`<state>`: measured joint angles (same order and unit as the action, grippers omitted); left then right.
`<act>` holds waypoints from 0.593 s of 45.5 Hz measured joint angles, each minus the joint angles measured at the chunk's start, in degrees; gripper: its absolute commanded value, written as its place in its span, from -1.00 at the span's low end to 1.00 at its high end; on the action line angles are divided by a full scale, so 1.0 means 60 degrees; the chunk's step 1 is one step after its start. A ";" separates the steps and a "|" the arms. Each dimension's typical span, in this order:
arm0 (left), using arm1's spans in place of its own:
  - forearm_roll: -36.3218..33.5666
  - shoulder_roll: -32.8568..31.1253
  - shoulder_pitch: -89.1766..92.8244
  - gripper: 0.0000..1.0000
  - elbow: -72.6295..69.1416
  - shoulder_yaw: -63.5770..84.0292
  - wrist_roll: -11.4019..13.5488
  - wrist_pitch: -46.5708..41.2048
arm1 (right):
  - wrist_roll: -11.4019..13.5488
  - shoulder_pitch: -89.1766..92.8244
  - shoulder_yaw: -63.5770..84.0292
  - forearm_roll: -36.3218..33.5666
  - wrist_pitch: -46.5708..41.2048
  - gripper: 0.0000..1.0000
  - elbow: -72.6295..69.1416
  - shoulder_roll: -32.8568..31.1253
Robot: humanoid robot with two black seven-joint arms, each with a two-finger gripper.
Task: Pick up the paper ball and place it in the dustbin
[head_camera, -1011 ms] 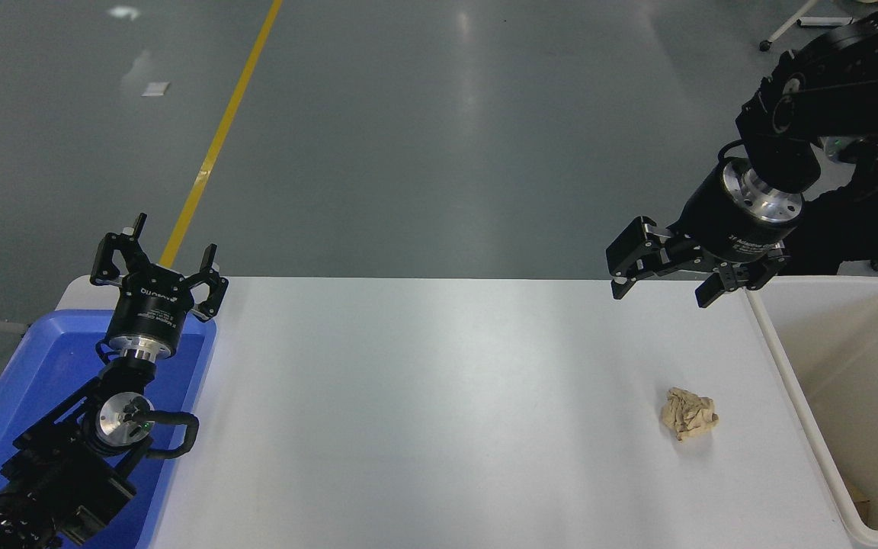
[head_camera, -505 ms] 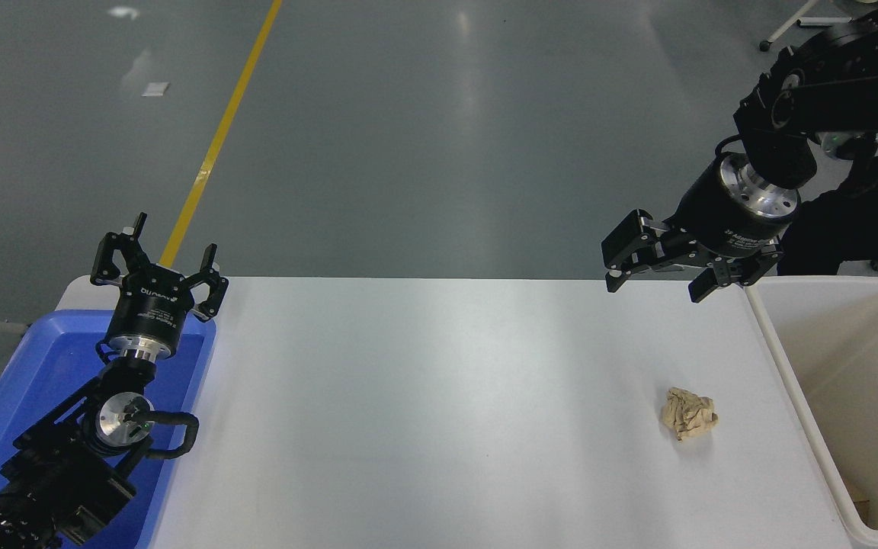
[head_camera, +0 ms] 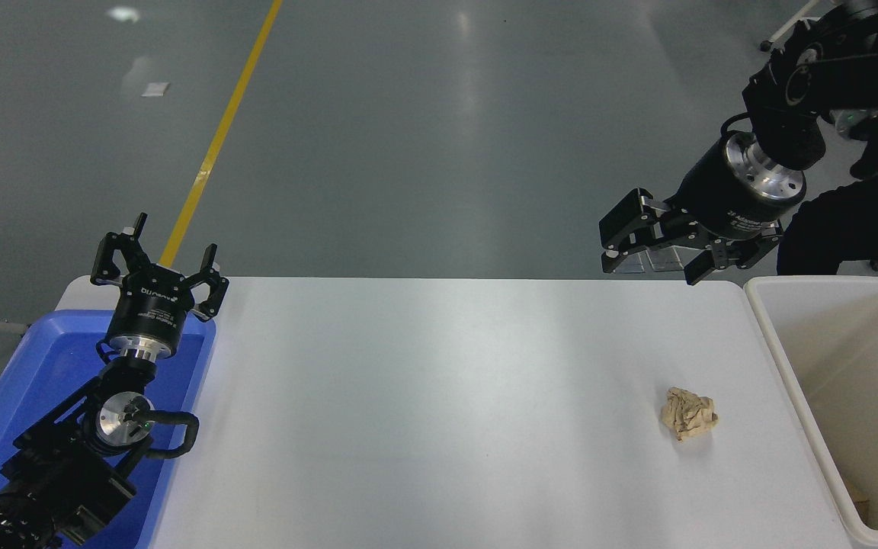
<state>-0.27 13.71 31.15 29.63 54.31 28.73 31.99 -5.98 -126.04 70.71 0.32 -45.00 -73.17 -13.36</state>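
A crumpled tan paper ball [head_camera: 688, 413] lies on the white table [head_camera: 439, 412], near its right side. The off-white dustbin [head_camera: 778, 358] stands just right of it, at the table's right edge. High above the table's far right corner hangs my right gripper [head_camera: 651, 263], open and empty, well beyond the paper ball. At the lower left my left gripper [head_camera: 157, 267] is parked, open, over the blue tray.
A blue plastic tray [head_camera: 20, 396] sits at the table's left edge under the left arm. A scrap of tan material [head_camera: 860, 496] lies at the dustbin's bottom. Grey floor with a yellow line [head_camera: 214, 145] lies beyond the far edge.
My right gripper has risen and drawn back a little toward the table's far edge, staying open. The paper ball and left arm have not moved.
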 measured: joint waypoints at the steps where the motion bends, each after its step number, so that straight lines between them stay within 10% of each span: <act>1: 0.0001 0.0000 0.0000 0.96 0.0000 0.0000 0.0000 0.0000 | 0.0000 0.0019 -0.0017 0.0000 0.0000 1.00 0.0000 -0.0001; 27: 0.0000 0.0003 -0.0003 0.96 0.0000 0.0003 0.0004 0.0000 | 0.0013 0.2566 -0.0129 0.0019 0.0765 1.00 0.1200 0.0178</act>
<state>-0.27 13.73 31.13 29.63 54.33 28.75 31.99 -5.90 -110.65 69.94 0.44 -40.41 -65.97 -12.29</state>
